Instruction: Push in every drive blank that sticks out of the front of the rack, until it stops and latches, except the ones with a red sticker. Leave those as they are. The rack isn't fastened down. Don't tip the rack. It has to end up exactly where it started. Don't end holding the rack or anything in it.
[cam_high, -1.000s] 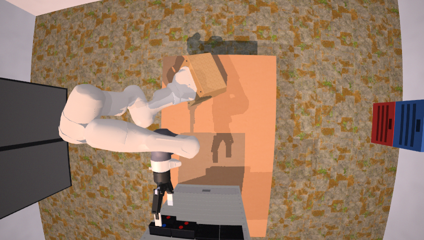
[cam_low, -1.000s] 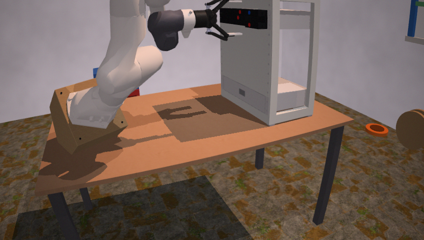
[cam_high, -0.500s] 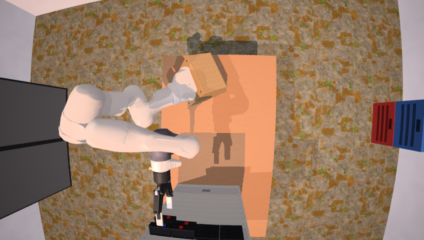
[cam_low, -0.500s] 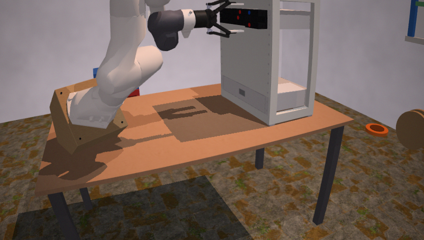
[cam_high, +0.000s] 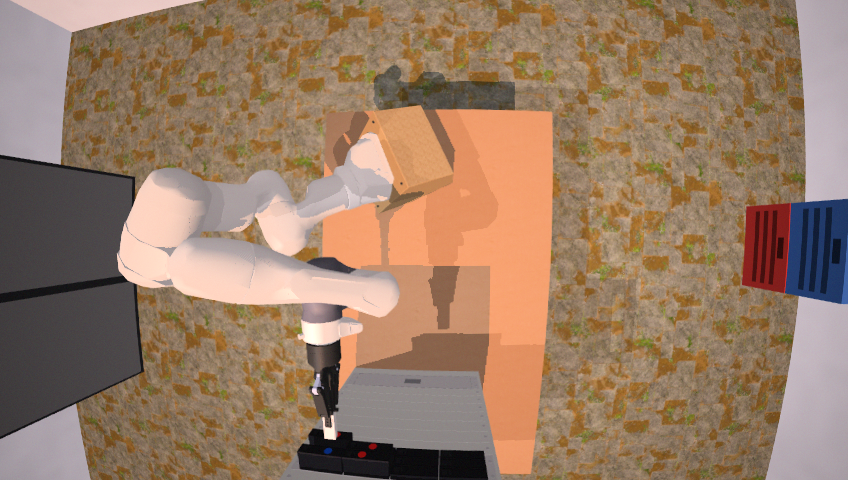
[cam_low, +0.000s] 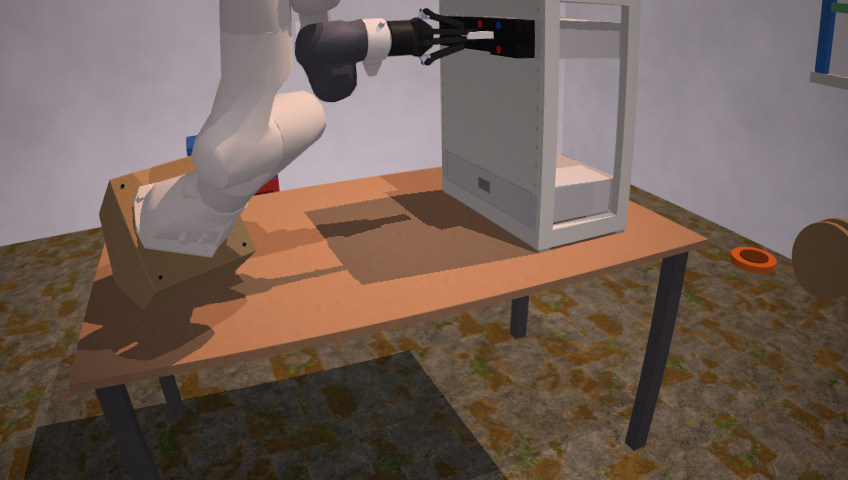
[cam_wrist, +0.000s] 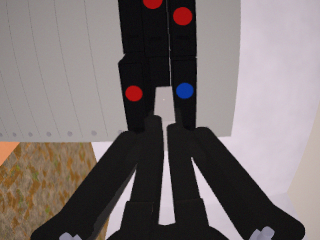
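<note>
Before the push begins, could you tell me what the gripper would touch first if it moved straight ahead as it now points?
Probably the unstickered middle blank; the shut gripper points between the blue-stickered blank and the red-stickered blank, with unclear depth.
</note>
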